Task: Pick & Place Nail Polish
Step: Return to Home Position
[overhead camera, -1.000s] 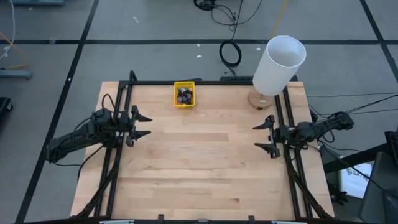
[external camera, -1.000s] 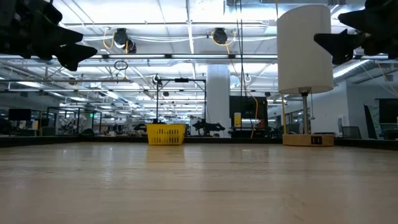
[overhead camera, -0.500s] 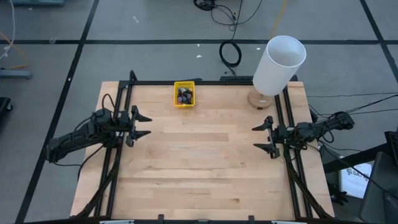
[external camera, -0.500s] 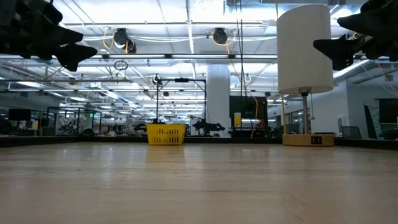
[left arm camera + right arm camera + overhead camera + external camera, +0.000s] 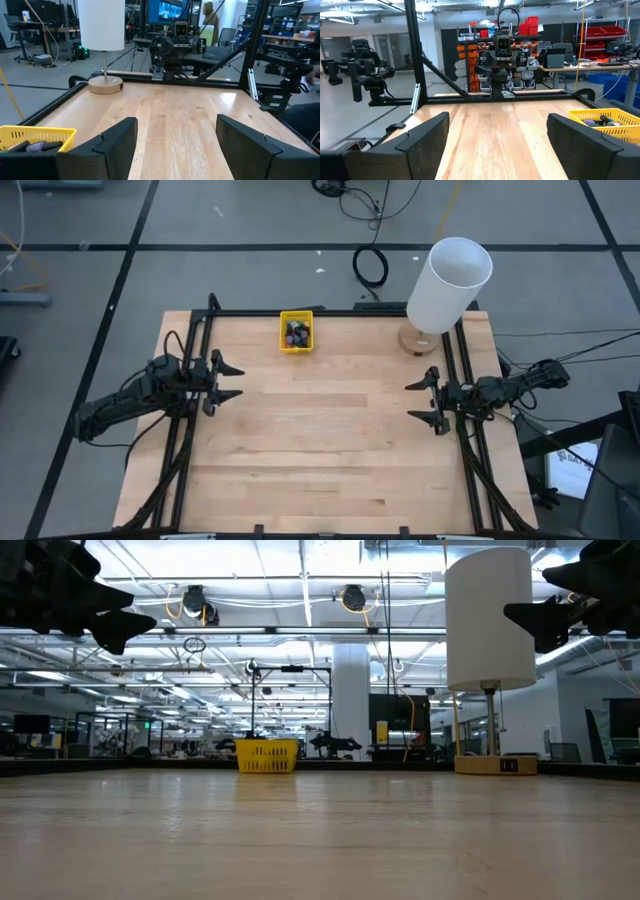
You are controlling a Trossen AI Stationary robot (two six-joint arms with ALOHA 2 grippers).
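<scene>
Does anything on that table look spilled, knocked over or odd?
Nothing stands out. The nail polish bottles lie inside the yellow bin, the lamp stands upright, and the left gripper and right gripper hang open at either side.

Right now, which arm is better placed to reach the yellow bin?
Left. The yellow bin sits nearer the left gripper than the right gripper; both are open, holding nothing.

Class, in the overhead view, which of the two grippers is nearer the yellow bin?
The left gripper: the yellow bin stands on its half of the table, farther from the right gripper.
</scene>
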